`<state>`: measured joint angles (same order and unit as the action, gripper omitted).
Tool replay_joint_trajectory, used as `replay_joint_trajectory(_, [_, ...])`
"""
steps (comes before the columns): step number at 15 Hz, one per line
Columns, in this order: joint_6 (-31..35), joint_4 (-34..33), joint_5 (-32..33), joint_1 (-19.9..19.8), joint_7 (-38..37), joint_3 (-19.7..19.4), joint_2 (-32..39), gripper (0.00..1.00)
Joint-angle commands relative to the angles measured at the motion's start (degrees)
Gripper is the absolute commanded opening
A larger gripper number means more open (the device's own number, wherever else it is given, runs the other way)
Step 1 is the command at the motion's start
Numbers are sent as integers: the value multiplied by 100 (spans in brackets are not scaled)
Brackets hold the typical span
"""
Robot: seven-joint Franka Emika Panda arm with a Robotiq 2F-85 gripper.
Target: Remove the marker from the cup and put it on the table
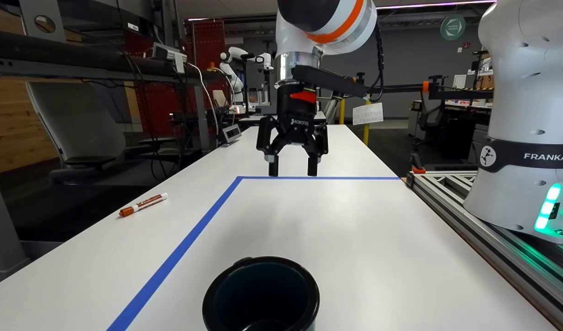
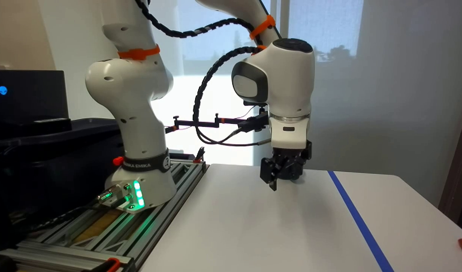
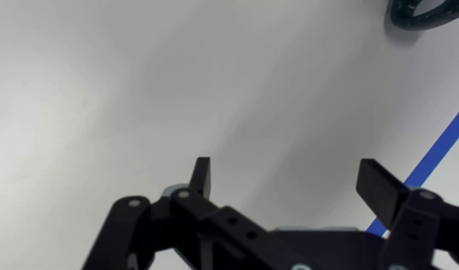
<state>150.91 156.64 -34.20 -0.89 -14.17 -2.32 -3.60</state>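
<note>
- The end effector (image 1: 293,171) hangs above the desk (image 1: 355,239), spread wide, nothing gripped.
- In an exterior view, the marker (image 1: 143,205) lies on the desk at ten o'clock from the cup (image 1: 261,292), outside the blue tape (image 1: 184,248).
- Placement looks done; best lift straight up, leaving the cup, toward six o'clock, undisturbed.

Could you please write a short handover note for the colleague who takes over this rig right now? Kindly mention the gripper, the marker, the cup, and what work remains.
Gripper: open, holding nothing, above the table.
Marker: lying on the table, across the blue tape line from the cup.
Cup: upright on the table; no marker shows in the visible part of its inside.
Done: the marker is out of the cup and on the table.
Left: apparently no step of the task; perhaps only parking the gripper.
</note>
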Motion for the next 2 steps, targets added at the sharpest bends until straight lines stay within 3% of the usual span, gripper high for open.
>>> replay_joint_trajectory(1, [-14, -3, 17, -15, -14, 11, -7, 100])
replay_joint_trajectory(2, [-14, -2, 17, -15, -14, 10, -7, 100])
